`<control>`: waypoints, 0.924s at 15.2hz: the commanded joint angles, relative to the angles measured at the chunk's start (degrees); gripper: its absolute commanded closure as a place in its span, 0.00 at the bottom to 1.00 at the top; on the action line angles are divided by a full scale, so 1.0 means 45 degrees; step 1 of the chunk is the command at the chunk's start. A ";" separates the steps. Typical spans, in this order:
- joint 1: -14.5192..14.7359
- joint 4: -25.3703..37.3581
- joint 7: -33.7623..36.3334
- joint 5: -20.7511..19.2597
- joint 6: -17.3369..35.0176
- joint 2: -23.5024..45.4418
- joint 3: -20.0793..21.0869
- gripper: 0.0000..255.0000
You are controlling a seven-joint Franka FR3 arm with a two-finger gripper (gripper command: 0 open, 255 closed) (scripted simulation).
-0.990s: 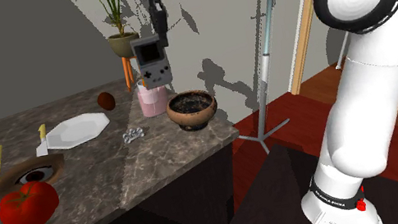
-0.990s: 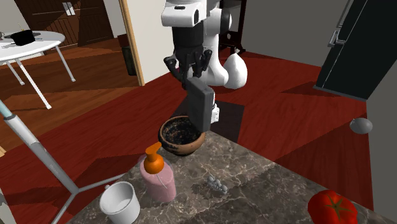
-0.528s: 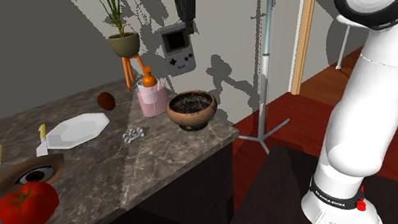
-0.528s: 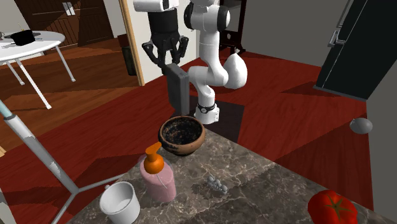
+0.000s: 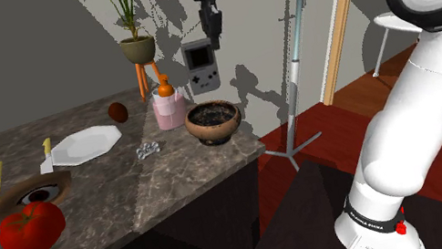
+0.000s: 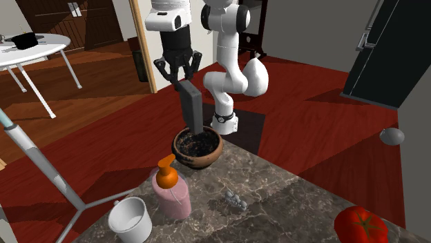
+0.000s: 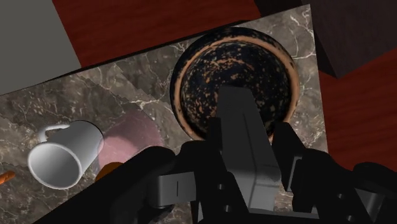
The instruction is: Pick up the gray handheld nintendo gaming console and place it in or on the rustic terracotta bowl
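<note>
The grey handheld console (image 5: 201, 68) hangs upright, screen and buttons facing the shoulder camera, with my black gripper (image 5: 213, 35) shut on its top edge. It hovers directly above the brown bowl with a dark speckled inside (image 5: 213, 120), which stands near the counter's corner. In the second exterior view the console (image 6: 192, 107) reaches down to about the rim of the bowl (image 6: 197, 147), under the gripper (image 6: 178, 74). Looking along the gripper (image 7: 247, 145), the console (image 7: 242, 121) is clasped between both fingers over the bowl (image 7: 210, 70).
A pink soap dispenser with an orange pump (image 5: 167, 107) stands just beside the bowl, and a white mug (image 6: 130, 217) lies behind it. On the marble counter (image 5: 173, 182) are a small metal piece (image 5: 149, 149), a white plate (image 5: 84, 145), a tomato (image 5: 30, 228) and knives. The counter's edge runs close by the bowl.
The gripper carried the console toward the shoulder view's right, from in front of the soap dispenser to over the bowl, then lowered it closer to the bowl.
</note>
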 commanded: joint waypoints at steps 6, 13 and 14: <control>-0.0005 -0.1843 -0.0009 -0.0018 0.1316 -0.0542 0.0001 1.00; -0.0007 -0.3468 -0.0008 -0.0030 0.2565 -0.0918 0.0004 1.00; -0.0008 -0.3684 -0.0008 -0.0031 0.2740 -0.0959 0.0004 1.00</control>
